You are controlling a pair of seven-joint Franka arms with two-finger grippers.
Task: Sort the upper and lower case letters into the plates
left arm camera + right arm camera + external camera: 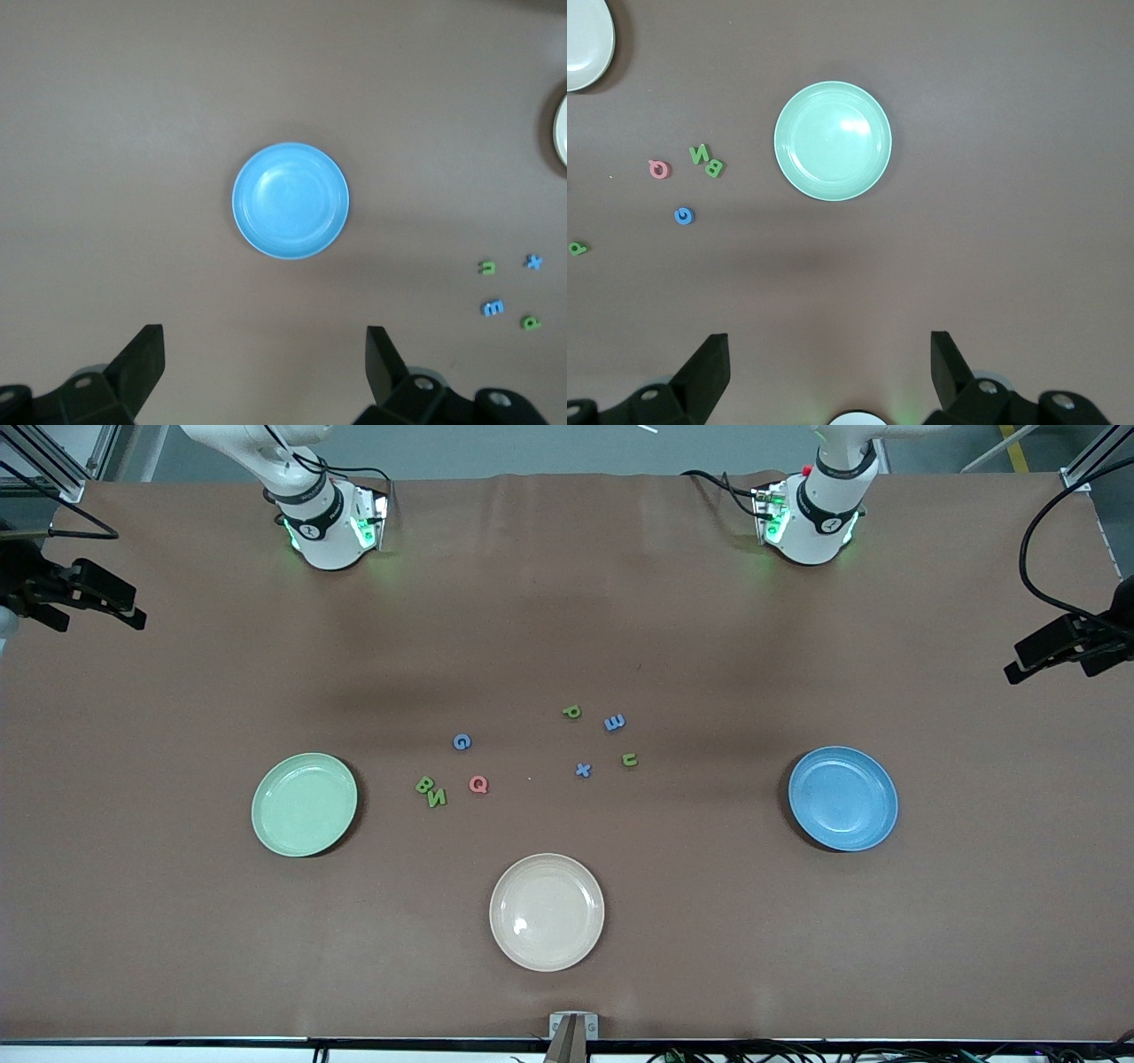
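Brown cloth covers the worktop [177, 921] from end to end. Mint green plate [304, 804] lies toward the right arm's end, holding nothing; sky blue plate [842, 798] lies toward the left arm's end, likewise holding nothing. Cream plate [547, 911] sits between them and nearer to the front camera, with nothing in it. All letters lie loose on the cloth between the two coloured plates, none in any plate. One group lies closer to the mint green plate: blue G [462, 741], farthest of the three positions from the front camera; red Q [478, 784]; and green B [425, 785] touching green N [437, 798], the pair lying just beside the Q on the side of the mint green plate. A second group lies closer to the sky blue plate: green p [571, 711], blue m [614, 723] just beside it, green u [629, 759], and blue x [582, 770] beside the u. Left pincer [264, 363] hangs high over the sky blue plate, its jaws spread wide and holding nothing. Right pincer [829, 367] hangs high over the mint green plate, jaws equally wide, holding nothing. Both pincers show in the front view, where the two arm bases appear along the top edge. Right arm waits; left arm is moving.
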